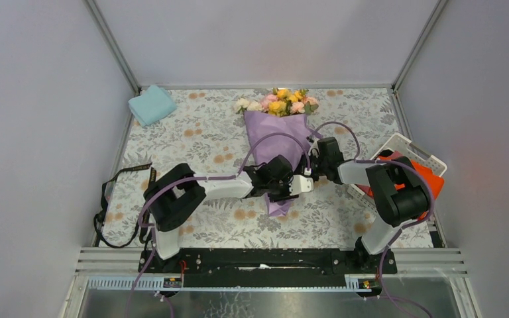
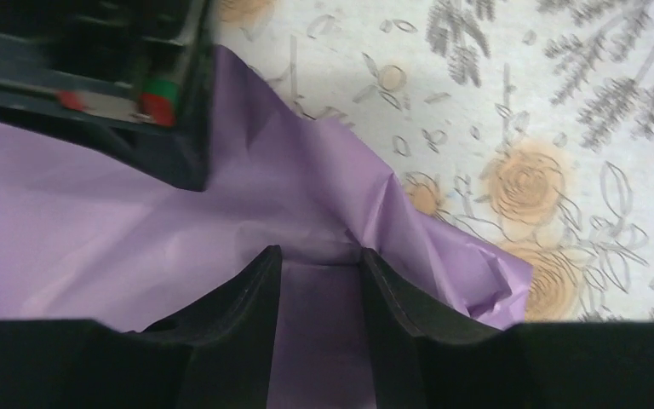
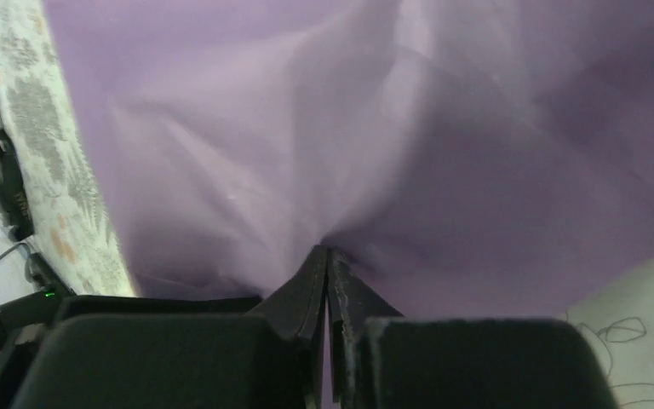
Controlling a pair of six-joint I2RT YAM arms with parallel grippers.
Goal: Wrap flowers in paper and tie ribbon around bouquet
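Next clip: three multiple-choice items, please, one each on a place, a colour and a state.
1. Where is the light blue cloth? A far left corner; B near right corner; C centre.
2. The paper around the flowers is: A orange; B lilac; C white.
3. The right gripper is: A wide open; B out of view; C shut on the paper.
Key: 1 A, seen from above; 2 B, it shows lilac; 3 C, its fingertips pinch a fold.

My flower-printed desk (image 1: 205, 139) carries the bouquet (image 1: 268, 122) right under my left pincer (image 2: 319, 256) and right pincer (image 3: 328, 251). A folded blue cloth (image 1: 151, 105) lies beyond and left of them, the black ribbon (image 1: 116, 199) well left, a white basket (image 1: 411, 149) near their right.
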